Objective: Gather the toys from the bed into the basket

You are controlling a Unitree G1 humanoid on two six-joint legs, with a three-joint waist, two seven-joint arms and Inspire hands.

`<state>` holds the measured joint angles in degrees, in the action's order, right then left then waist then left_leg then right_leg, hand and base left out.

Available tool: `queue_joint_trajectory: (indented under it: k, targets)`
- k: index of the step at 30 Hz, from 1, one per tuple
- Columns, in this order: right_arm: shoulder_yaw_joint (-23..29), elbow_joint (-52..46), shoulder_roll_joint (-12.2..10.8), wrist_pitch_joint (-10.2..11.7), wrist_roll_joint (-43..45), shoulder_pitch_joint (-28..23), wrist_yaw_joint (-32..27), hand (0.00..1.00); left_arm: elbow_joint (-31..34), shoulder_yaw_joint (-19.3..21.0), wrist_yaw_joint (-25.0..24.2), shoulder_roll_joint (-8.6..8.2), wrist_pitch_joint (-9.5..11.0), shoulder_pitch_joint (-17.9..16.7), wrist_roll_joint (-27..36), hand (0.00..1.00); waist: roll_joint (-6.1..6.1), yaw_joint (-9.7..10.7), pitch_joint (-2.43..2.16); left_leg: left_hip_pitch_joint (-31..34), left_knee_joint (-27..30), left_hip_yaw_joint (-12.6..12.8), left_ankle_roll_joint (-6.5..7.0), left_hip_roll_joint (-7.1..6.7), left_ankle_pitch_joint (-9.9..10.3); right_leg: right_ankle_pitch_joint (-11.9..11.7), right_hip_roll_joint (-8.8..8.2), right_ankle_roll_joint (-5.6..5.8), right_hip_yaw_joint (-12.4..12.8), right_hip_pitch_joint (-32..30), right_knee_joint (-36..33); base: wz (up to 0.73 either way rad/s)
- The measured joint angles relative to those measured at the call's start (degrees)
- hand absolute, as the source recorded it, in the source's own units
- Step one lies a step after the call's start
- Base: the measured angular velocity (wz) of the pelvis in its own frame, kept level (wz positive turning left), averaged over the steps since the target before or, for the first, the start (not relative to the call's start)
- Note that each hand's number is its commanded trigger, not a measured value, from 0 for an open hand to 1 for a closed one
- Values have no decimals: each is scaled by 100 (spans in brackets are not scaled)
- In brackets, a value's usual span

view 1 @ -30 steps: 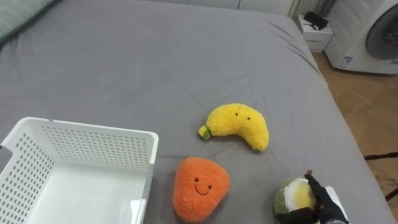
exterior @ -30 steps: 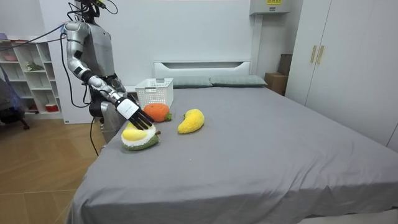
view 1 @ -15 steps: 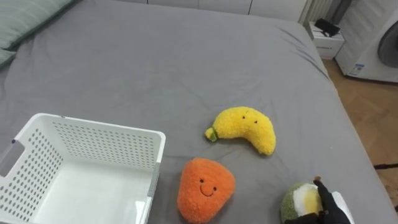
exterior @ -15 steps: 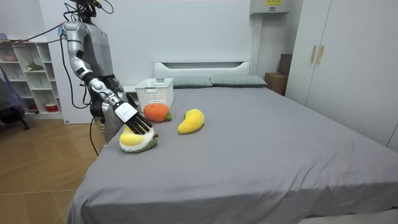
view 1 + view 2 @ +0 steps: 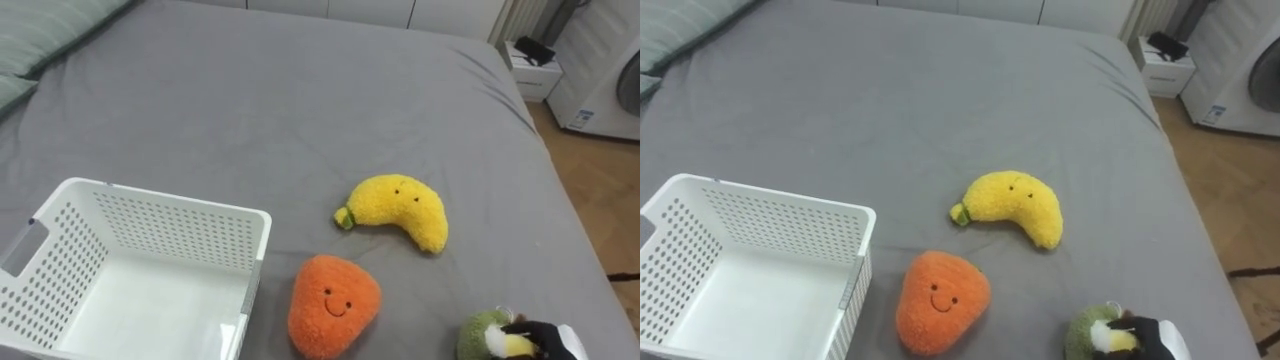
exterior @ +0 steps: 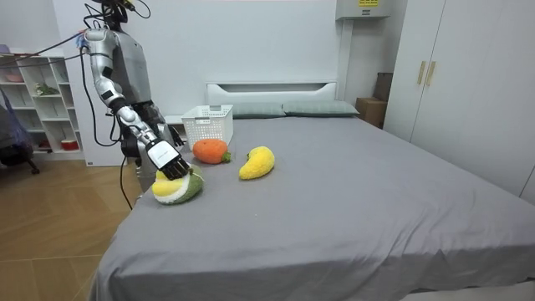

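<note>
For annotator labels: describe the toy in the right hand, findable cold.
On the grey bed, go to the near edge, right of the orange smiling plush. The round green plush with a yellow centre, gripped by the right hand, is the only green toy.

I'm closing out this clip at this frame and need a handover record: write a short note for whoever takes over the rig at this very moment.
Right hand: fingers curled over the green plush toy at the near edge of the bed.
Orange plush toy lies just right of the white basket; yellow banana toy lies beyond it, both untouched.
Done: no toy in the basket yet.
Left: all three toys into the basket, probably the green one first.
</note>
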<state>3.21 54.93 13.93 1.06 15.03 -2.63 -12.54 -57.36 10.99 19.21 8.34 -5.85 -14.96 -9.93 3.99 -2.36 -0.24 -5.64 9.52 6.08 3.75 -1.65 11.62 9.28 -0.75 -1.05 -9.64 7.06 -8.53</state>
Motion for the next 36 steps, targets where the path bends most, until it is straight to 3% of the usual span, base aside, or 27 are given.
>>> queue_joint_trajectory:
  k: [5,21,24,26,28,36]
  targets:
    - [1,44,3,-115,-85,-10,4,100,1,-5,-36,-3,0,85,11,0,3,-66,2,3,0,5,0,0,0,0,-1,0,3,-11,0,0]
    - [61,-28,4,-132,-167,9,73,100,-6,-2,-103,-3,4,155,9,0,7,-94,3,26,-4,23,0,0,0,1,0,1,14,-34,1,0]
    - [111,-705,7,-377,-109,-8,230,100,5,0,-147,-3,6,175,7,0,36,-71,-2,117,18,50,3,1,-10,0,-1,0,34,-157,-29,-5]
    - [113,-1483,6,-479,-117,-118,392,100,3,4,-172,-3,10,182,18,0,6,-49,22,132,13,89,4,3,-26,-1,-3,-1,62,-214,-58,-12]
    - [98,-2279,6,-480,-139,-204,459,100,3,4,-167,0,16,182,19,0,-28,-37,49,108,-3,128,5,6,-29,-1,1,-1,100,-213,-52,-8]
    - [69,-4495,6,-465,-447,-179,520,100,-1,-10,-75,-11,122,184,157,0,34,4,44,136,-77,170,6,10,-29,-1,10,0,164,-279,-37,-2]
